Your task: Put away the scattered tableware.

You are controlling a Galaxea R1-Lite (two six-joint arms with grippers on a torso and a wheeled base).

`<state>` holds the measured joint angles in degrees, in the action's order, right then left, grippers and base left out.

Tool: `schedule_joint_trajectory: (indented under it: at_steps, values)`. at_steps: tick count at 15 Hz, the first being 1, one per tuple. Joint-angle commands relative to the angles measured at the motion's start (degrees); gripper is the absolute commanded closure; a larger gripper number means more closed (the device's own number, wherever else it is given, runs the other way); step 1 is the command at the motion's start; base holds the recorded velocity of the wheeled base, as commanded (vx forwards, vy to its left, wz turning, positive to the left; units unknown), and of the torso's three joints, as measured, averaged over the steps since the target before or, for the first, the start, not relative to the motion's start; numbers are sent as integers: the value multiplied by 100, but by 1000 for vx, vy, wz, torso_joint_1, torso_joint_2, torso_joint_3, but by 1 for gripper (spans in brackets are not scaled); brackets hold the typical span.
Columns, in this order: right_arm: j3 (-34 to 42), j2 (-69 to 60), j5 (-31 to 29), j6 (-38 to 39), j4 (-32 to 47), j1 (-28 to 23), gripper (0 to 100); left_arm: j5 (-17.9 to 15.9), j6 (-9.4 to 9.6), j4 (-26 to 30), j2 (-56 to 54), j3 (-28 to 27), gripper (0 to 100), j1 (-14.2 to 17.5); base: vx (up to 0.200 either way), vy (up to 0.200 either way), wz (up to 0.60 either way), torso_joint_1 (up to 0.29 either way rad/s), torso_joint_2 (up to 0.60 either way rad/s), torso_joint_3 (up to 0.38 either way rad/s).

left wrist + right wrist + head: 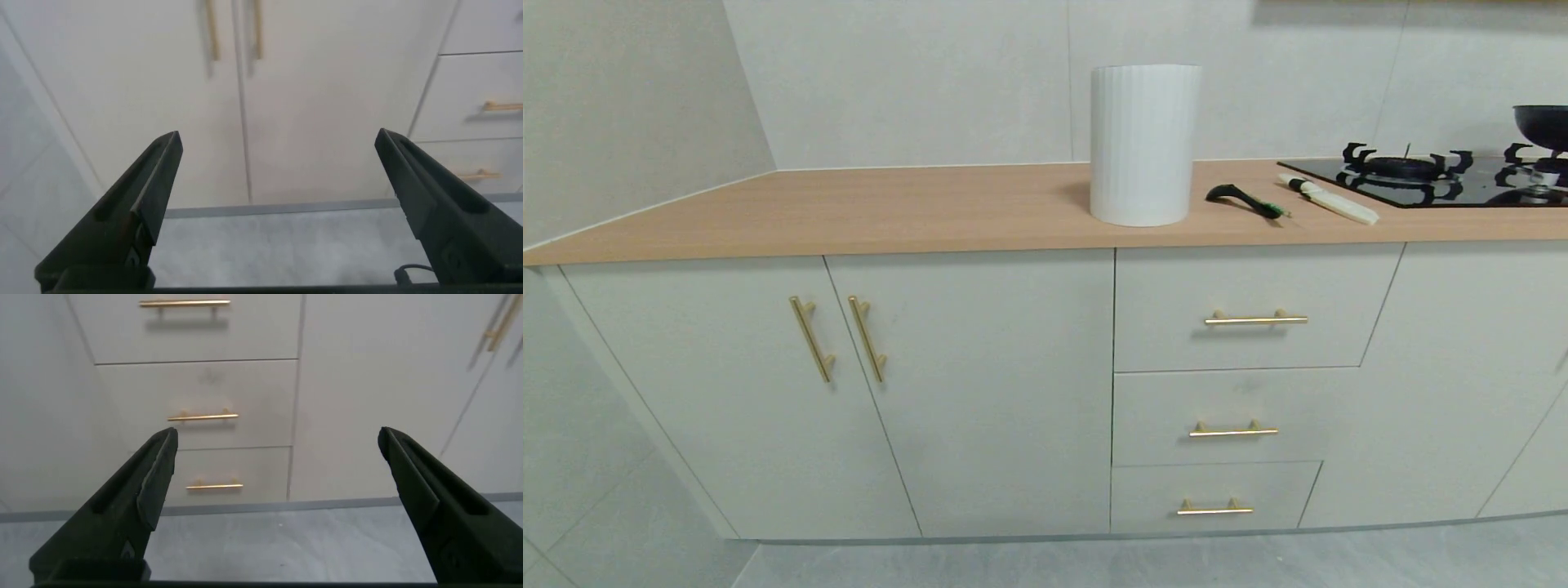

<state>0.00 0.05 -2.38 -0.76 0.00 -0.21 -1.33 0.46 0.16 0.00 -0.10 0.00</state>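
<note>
Nearest me: my L gripper, jaws wide apart and holding nothing, hangs low over the grey floor, facing the double cupboard doors w/ their two gold handles. My R gripper is in the same state, jaws spread and holding nothing, low in front of the drawer stack. There are three drawers, each w/ a gold bar handle, all shut; the doors are shut too. Above the cabinets runs the wooden worktop. On it, near the front edge and approx above the top drawer, a tall white ribbed container stands upright. Just to the R of it, not touching, the black-handled utensil lies flat, w/ a green bit at the end pointing away from the container; can't tell what kind of tool it is. Next along, near but apart, the white-handled utensil lies flat at a slant, its far end right by the edge of the black glass hob; can't tell if it touches the hob. Both utensils lie loose on the worktop, outside the container. Farthest R, a dark pan sits over a hob burner.
</note>
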Motion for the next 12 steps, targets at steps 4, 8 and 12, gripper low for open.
schedule_joint_trajectory:
  at_steps: [4,8,12]
  values:
    - [0,13,0,-4,0,3,0,1,-2,2,0,1,0,0,0,0,0,0,0,0]
    - [0,13,0,-4,0,3,0,1,-2,2,0,1,0,0,100,0,0,2,1,1]
    - [0,4,-17,14,-9,3,0,1,-2,-7,0,1,0,0,50,0,0,-2,1,-1]
